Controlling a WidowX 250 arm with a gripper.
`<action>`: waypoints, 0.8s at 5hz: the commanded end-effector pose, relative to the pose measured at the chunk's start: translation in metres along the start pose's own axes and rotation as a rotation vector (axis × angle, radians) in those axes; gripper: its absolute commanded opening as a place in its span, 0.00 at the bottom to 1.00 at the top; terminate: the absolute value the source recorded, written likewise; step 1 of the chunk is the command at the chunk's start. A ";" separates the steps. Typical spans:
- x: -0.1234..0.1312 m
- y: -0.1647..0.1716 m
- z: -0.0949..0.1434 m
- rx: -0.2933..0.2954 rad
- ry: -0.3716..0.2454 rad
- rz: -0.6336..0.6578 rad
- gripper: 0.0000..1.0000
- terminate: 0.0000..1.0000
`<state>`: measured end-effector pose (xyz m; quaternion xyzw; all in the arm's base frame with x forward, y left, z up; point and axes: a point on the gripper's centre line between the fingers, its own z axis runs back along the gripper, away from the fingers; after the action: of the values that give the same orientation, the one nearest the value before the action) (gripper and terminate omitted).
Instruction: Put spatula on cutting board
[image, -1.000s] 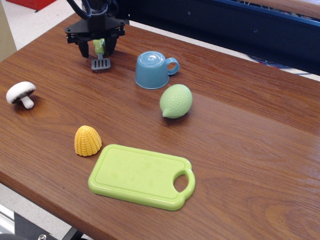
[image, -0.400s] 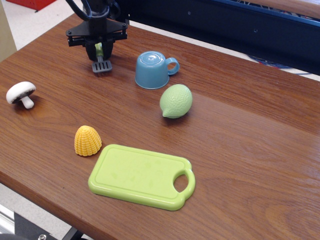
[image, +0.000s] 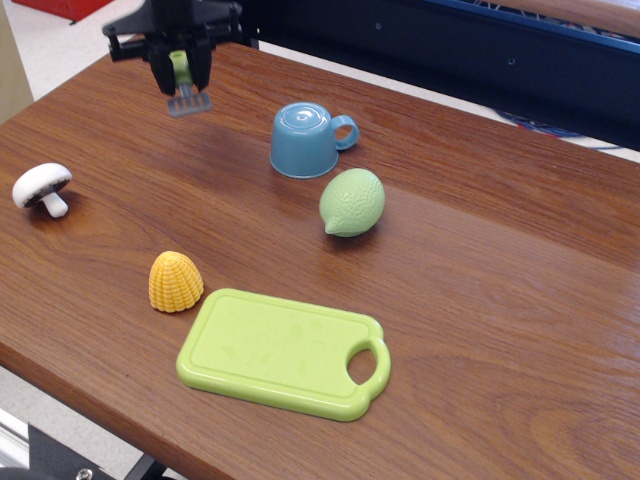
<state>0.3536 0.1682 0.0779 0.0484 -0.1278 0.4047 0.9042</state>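
At the upper left of the frame, the gripper (image: 179, 68) has its jaws clenched on the green handle of the spatula (image: 184, 89), with 1 dark finger (image: 160, 73) on each side of it. The spatula hangs upright, its slotted grey blade pointing down. Whether the blade is clear of the wood or just touching it cannot be told from this view.

Right of the jaws, an upturned blue cup (image: 304, 139) stands on the desk (image: 480, 250), its handle turned toward the right. Just below and right of the cup lies a pale green lime (image: 352, 202), near the cup but not touching it. At the left edge of the frame a white mushroom (image: 41, 188) rests tilted on the wood, well apart from everything else.

In the lower middle of the frame lies the cutting board (image: 285, 352), flat on the desk, its oval handle hole at the right end. A yellow piece of corn (image: 175, 282) stands just beside the board's upper left corner. The board's surface carries nothing.
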 end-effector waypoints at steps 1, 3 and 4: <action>-0.056 0.011 0.055 -0.037 0.029 -0.072 0.00 0.00; -0.139 -0.004 0.047 -0.053 0.076 -0.183 0.00 0.00; -0.166 -0.006 0.043 -0.059 0.073 -0.217 0.00 0.00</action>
<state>0.2428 0.0257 0.0581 0.0265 -0.0788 0.3002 0.9502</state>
